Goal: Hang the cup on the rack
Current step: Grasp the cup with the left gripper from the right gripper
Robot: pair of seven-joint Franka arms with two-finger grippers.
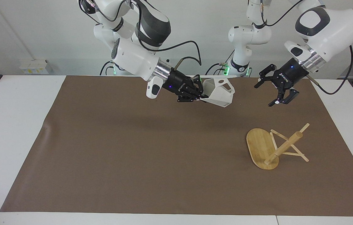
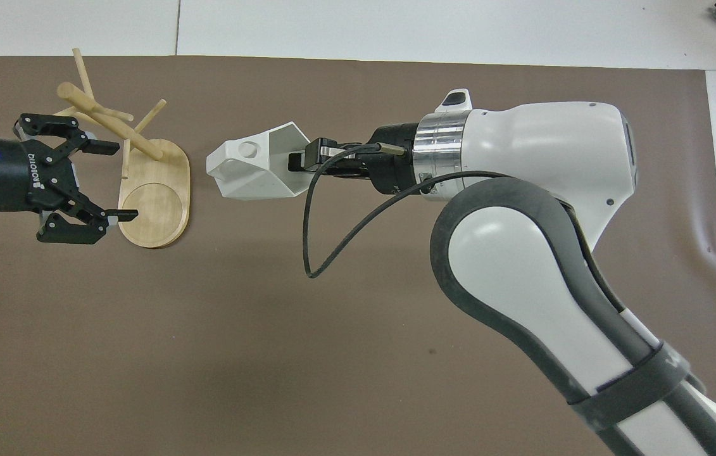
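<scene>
The white faceted cup (image 1: 218,93) (image 2: 250,171) is held on its side in the air over the middle of the brown mat. My right gripper (image 1: 202,95) (image 2: 297,161) is shut on its rim wall. The cup's handle with its hole points toward the rack. The bamboo rack (image 1: 259,150) (image 2: 155,202) stands upright on the mat toward the left arm's end, with its post (image 1: 284,148) and thin pegs bare. My left gripper (image 1: 263,96) (image 2: 122,182) is open and empty, up in the air over the mat by the rack's base.
The brown mat (image 1: 132,150) covers most of the white table (image 1: 14,131). My left arm's white base (image 1: 245,40) stands at the robots' edge of the table. A black cable loops from my right wrist (image 2: 316,253).
</scene>
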